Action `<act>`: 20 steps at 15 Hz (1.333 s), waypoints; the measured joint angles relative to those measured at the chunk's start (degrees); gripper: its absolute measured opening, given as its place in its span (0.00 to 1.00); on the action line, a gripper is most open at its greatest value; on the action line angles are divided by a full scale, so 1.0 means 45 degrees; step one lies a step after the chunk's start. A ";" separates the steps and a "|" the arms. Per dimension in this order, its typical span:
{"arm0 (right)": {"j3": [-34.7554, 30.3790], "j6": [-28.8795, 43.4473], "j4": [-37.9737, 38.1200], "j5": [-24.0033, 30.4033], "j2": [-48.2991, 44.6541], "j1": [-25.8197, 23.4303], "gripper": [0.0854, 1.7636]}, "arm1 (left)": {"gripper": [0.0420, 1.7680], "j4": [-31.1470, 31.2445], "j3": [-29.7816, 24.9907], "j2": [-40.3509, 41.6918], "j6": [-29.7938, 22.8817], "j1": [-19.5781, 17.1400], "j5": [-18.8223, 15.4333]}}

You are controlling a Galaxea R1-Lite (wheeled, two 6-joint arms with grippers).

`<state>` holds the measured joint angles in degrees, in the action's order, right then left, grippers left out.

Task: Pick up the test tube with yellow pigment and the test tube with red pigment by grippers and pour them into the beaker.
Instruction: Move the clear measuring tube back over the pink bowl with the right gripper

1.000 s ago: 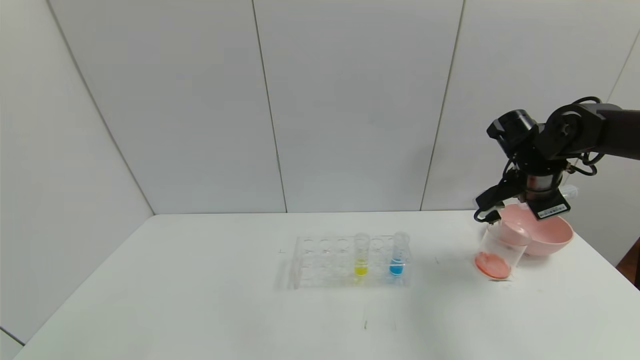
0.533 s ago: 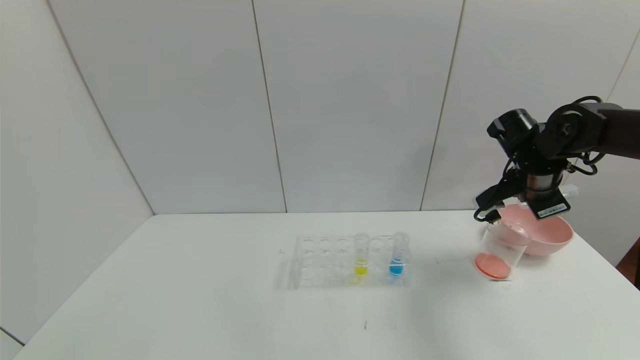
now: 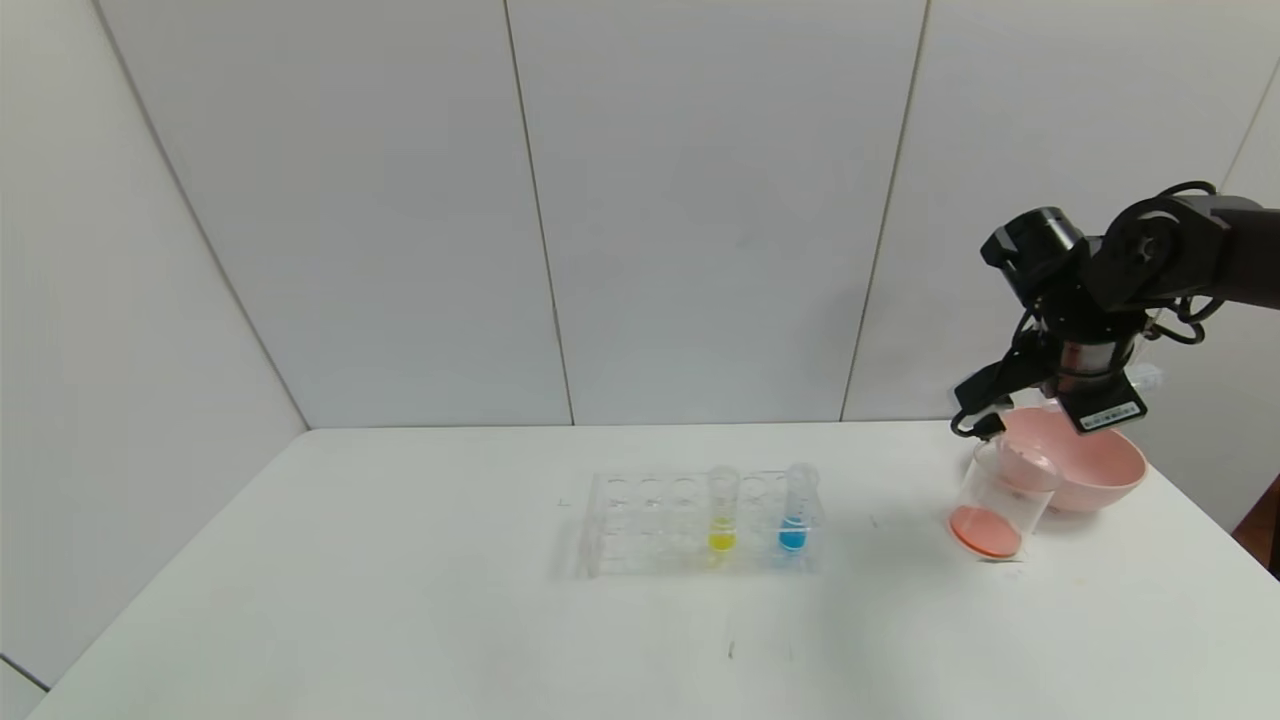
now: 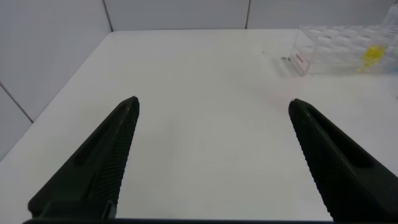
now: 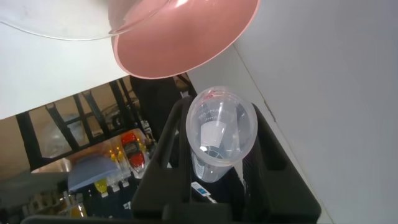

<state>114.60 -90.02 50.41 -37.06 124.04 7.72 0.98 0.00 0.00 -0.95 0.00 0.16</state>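
Note:
My right gripper (image 3: 1105,385) hangs above the beaker (image 3: 1003,500) and the pink bowl, at the table's right. It is shut on the red-pigment test tube (image 5: 221,134), which looks empty and clear; its end sticks out beside the wrist (image 3: 1143,379). The beaker holds red-orange liquid at its bottom. The test tube with yellow pigment (image 3: 722,508) stands upright in the clear rack (image 3: 640,520) at mid-table, and also shows in the left wrist view (image 4: 373,55). My left gripper (image 4: 211,106) is open and empty over the table's left part, out of the head view.
A tube with blue liquid (image 3: 796,508) stands in the rack right of the yellow one. The pink bowl (image 3: 1095,470) sits just behind the beaker and fills the top of the right wrist view (image 5: 186,37). The table's right edge is near the bowl.
My right arm has risen slightly with the tube. The liquid in the beaker has settled. The rack and the left gripper have not moved.

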 joint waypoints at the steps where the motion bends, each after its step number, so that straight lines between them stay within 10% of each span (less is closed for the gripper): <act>1: 0.0000 0.0041 0.0024 0.0081 -0.0125 -0.0073 0.26 | 0.97 0.0000 0.0000 0.0000 0.0000 0.0000 0.0000; 20: -0.1750 1.0018 0.2295 1.2388 -0.3614 -0.5654 0.26 | 0.97 0.0000 0.0000 0.0000 0.0000 0.0000 0.0000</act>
<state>106.73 -44.93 60.73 18.69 107.78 -17.73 0.98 0.00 0.00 -0.95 0.00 0.16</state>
